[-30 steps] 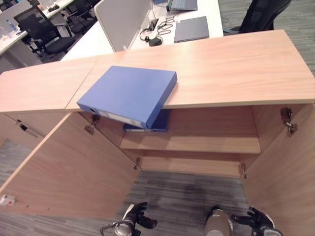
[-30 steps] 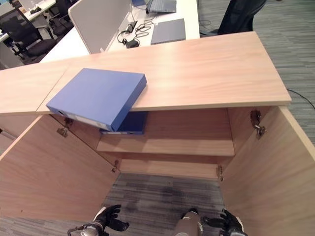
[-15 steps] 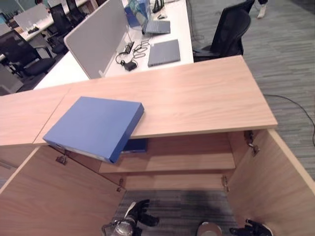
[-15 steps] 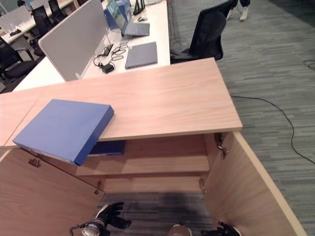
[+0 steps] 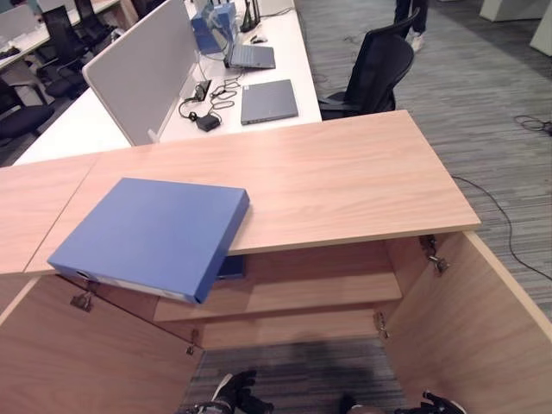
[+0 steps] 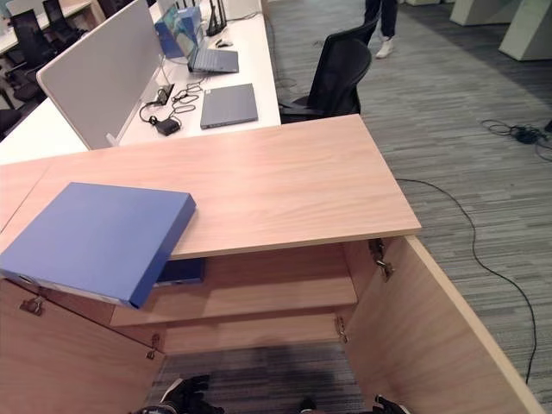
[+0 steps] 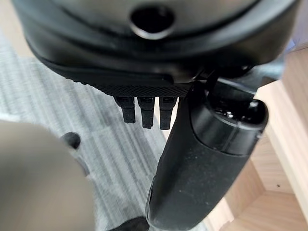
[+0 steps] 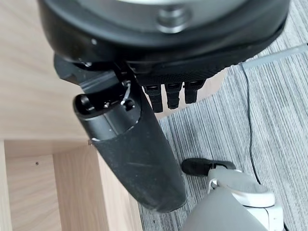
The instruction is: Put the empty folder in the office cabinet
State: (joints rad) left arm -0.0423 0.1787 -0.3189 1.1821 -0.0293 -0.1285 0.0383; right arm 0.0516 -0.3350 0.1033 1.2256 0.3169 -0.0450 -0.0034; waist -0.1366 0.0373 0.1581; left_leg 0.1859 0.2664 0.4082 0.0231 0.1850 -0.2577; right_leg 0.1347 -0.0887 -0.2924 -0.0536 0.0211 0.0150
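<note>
A blue folder [image 5: 147,233] lies flat on the wooden cabinet top [image 5: 345,181] at its left, one corner overhanging the front edge. A second blue folder [image 5: 231,266] lies inside on the cabinet's shelf [image 5: 302,289], mostly hidden under the top. Both cabinet doors stand wide open. My left hand [image 5: 233,395] hangs low over the carpet before the cabinet, fingers [image 7: 144,110] straight and holding nothing. My right hand [image 5: 440,404] hangs low by the right door, its fingers [image 8: 168,94] also straight and holding nothing. Both hands are far below the folder.
The right door [image 5: 483,319] and left door [image 5: 78,362] flank the space in front of the cabinet. Behind stands a white desk [image 5: 103,112] with a grey divider, laptops and cables. A black office chair [image 5: 375,73] is beyond, and a person's legs [image 6: 379,21].
The whole picture has shifted, so the camera has moved. Both hands now show lower, at the picture's bottom edge. The folder lies at the same spot on the cabinet top.
</note>
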